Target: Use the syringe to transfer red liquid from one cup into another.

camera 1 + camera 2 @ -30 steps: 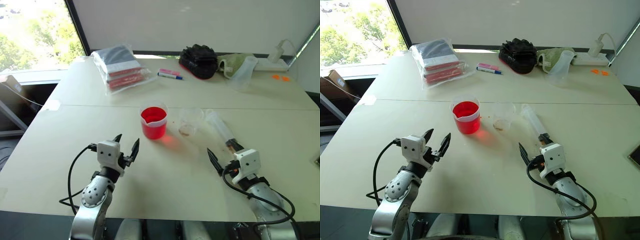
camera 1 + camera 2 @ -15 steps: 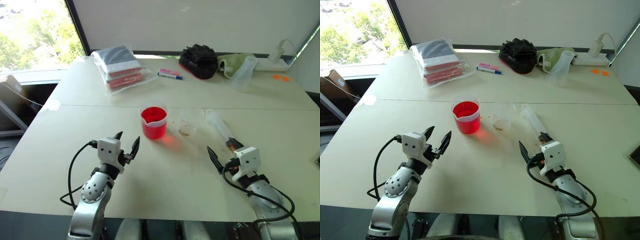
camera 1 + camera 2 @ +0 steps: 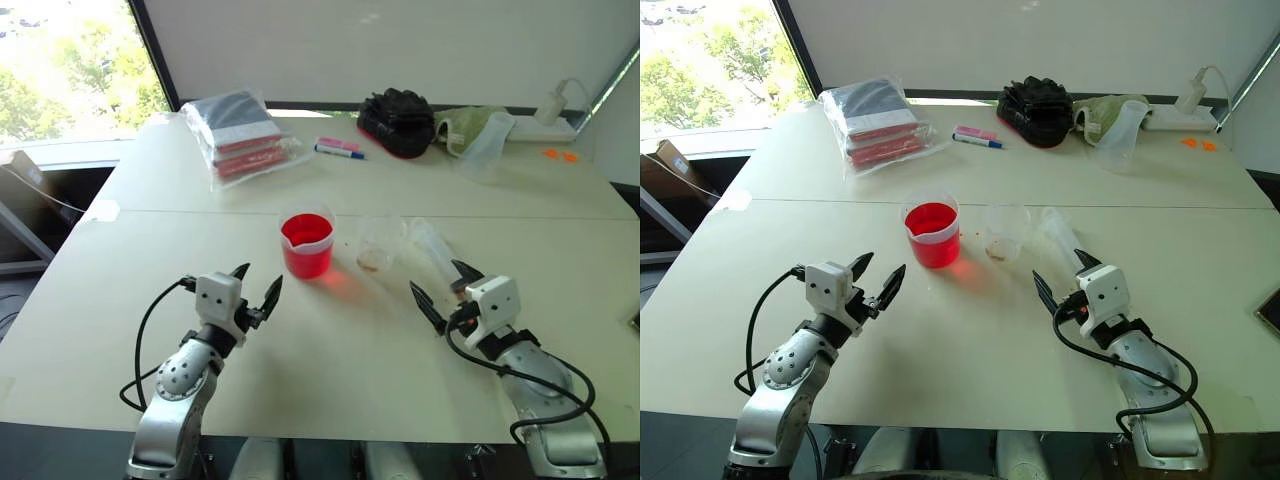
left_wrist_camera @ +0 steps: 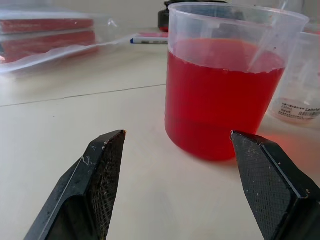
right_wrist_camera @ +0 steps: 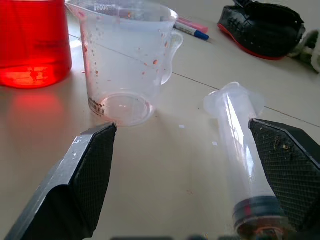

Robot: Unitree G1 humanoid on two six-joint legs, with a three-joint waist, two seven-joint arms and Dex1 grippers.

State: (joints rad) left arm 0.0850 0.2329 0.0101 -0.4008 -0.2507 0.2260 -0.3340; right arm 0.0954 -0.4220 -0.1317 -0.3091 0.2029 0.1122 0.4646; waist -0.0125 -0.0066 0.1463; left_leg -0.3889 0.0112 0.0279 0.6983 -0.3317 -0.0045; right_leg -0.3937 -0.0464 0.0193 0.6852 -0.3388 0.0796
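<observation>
Syringe (image 5: 243,165): lies flat on table (image 3: 150,290), long axis running away from right gripper (image 3: 441,290), orange tip nearest it, just ahead of its wide-open, empty jaws. Right arm is nearer. Left gripper (image 3: 255,284): open, empty, facing beaker (image 3: 306,245) of red liquid (image 4: 220,95); cup (image 3: 380,243) between beaker and syringe.

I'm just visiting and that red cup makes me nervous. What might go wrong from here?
The beaker is about two-thirds full of red liquid, and the open left gripper sits close to it; a nudge could spill it. The syringe lies flat by the open right gripper, so it may roll or slip when grasped. The small empty cup looks light and could tip.
</observation>
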